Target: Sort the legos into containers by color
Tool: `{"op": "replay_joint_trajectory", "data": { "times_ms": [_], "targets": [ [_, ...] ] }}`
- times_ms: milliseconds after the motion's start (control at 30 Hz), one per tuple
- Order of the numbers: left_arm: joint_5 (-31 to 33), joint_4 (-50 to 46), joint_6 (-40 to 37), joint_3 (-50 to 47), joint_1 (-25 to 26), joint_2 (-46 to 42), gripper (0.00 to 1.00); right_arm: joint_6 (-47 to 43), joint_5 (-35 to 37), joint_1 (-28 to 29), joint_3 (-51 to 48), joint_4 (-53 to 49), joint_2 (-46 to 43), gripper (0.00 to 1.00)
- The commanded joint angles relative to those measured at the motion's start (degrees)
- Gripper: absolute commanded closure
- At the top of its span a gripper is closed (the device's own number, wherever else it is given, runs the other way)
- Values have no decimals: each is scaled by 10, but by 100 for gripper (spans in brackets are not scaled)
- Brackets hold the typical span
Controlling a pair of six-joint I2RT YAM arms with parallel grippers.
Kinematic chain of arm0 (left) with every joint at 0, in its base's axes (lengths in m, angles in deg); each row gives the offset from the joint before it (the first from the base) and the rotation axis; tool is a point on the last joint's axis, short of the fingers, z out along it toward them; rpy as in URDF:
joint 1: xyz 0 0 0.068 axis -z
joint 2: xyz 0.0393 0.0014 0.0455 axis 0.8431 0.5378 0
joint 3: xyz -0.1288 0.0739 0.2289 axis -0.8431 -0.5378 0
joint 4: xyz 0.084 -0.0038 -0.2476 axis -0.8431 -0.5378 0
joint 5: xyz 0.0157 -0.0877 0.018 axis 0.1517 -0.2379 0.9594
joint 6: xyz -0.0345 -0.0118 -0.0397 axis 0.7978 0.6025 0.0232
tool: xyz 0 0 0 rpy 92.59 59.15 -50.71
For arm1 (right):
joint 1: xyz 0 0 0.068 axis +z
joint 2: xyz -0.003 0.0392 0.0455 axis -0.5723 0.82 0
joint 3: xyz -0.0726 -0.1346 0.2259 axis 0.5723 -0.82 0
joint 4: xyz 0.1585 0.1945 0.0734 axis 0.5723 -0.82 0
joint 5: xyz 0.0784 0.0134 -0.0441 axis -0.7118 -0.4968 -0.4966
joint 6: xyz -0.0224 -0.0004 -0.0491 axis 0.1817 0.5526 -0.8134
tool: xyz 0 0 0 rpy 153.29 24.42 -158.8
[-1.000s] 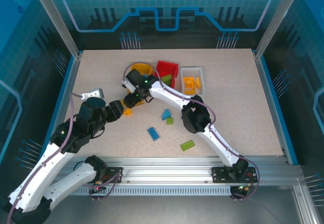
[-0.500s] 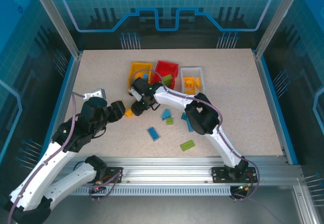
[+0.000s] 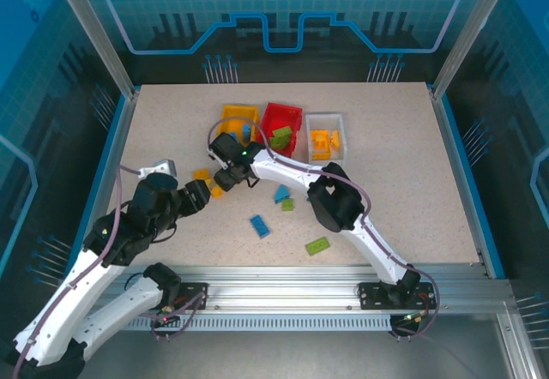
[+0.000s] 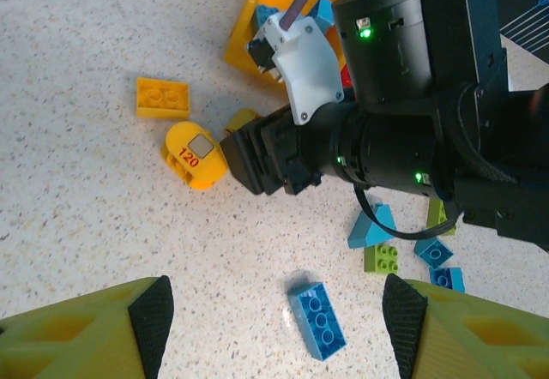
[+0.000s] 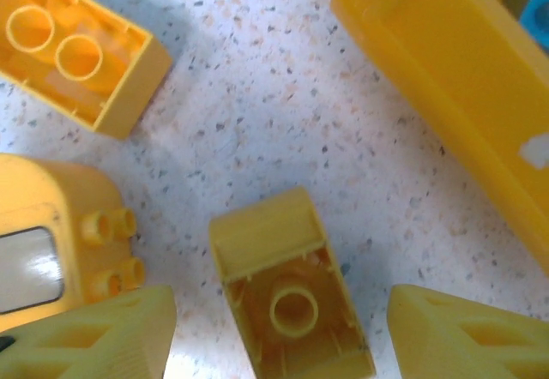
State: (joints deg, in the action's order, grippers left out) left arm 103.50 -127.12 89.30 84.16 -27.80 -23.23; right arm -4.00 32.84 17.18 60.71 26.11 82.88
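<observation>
Jaws on my left arm hang open and empty over the near desk (image 3: 386, 190). My right jaws stand open on either side of an upturned yellow lego (image 5: 287, 297), not gripping it. I judge the sorting partly done. Loose on the desk lie a green lego (image 3: 317, 245), a blue lego (image 3: 259, 225), a blue-and-green cluster (image 3: 283, 197), a rounded yellow piece (image 4: 195, 154) and a flat yellow brick (image 4: 162, 98). Farther back, the yellow bin (image 3: 225, 115) holds blue, the red bin (image 3: 287, 115) green and the white bin (image 3: 326, 117) yellow. My right arm covers part of the yellow bin, so I cannot count what is in it.

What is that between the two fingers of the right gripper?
A small yellow brick, hollow side up, lies between them, seen in the right wrist view.
</observation>
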Motion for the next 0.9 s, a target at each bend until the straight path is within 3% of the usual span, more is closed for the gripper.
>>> {"op": "replay_joint_trajectory", "data": {
  "times_ms": [0, 133, 433, 533, 700, 867],
  "targets": [
    [5, -54, 29, -6, 0, -16, 30, -14, 34, 4, 31, -40, 37, 34],
    [0, -66, 37, -13, 0, -36, 30, -22, 33, 2, 40, -47, 42, 39],
    [-22, -42, 40, -25, 0, -35, 29, -20, 35, 5, 9, -26, 8, 74],
    [-59, -16, 23, -30, 0, -27, 29, -12, 44, 7, -64, 13, -67, 77],
    [-139, 44, 1, -22, 0, 9, 29, 33, 88, -7, -246, 86, -270, 78],
    [-207, 130, 0, -8, 11, 75, 29, 126, 108, -92, -415, 96, -428, 79]
  ]
}}
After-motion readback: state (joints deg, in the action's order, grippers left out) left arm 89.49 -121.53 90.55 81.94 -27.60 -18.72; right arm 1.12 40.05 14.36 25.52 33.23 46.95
